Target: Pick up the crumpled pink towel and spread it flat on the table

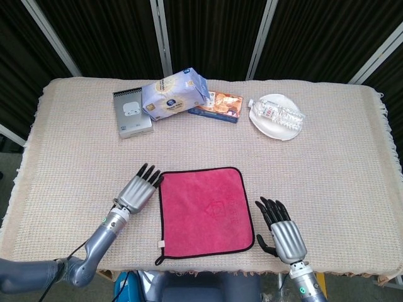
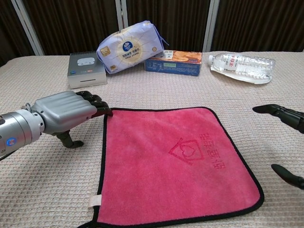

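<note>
The pink towel [image 1: 204,212] [image 2: 175,161] lies spread flat near the table's front edge, with a dark hem and a small white tag at its near left corner. My left hand [image 1: 140,192] [image 2: 64,114] lies palm down just left of it. Its fingertips [image 2: 105,111] touch the towel's far left corner, and its thumb points down onto the table cloth. My right hand [image 1: 283,229] [image 2: 284,114] hovers palm down just right of the towel, fingers spread and holding nothing; only its fingertips show in the chest view.
Along the back of the table stand a grey box [image 1: 132,112], a blue-white tissue pack [image 1: 173,93], a flat snack box [image 1: 217,106], and a white plate [image 1: 264,121] holding a water bottle [image 1: 282,114]. The table's front edge [image 1: 208,272] runs close in front of the towel.
</note>
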